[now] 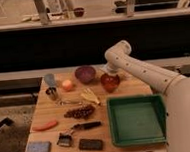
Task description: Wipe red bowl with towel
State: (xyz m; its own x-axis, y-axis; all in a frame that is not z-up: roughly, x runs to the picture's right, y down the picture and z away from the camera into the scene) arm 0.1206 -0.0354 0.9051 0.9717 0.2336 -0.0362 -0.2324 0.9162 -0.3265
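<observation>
Pincer (108, 69) hangs at the far rim of the glossy red round bowl (110, 82); wide or narrow, I cannot tell. Front left, the blue folded cloth towel (38, 148) lies on the wooden tabletop (46, 109). The bowl stands right of centre, just behind the green rectangular plastic tray (134, 99).

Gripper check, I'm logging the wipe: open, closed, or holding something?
Gripper: cannot be told; it is at the far rim of the red bowl.

Arm (143, 73) bent, end effector (108, 69) tucked below elbow (118, 52) (mostly hidden)
</observation>
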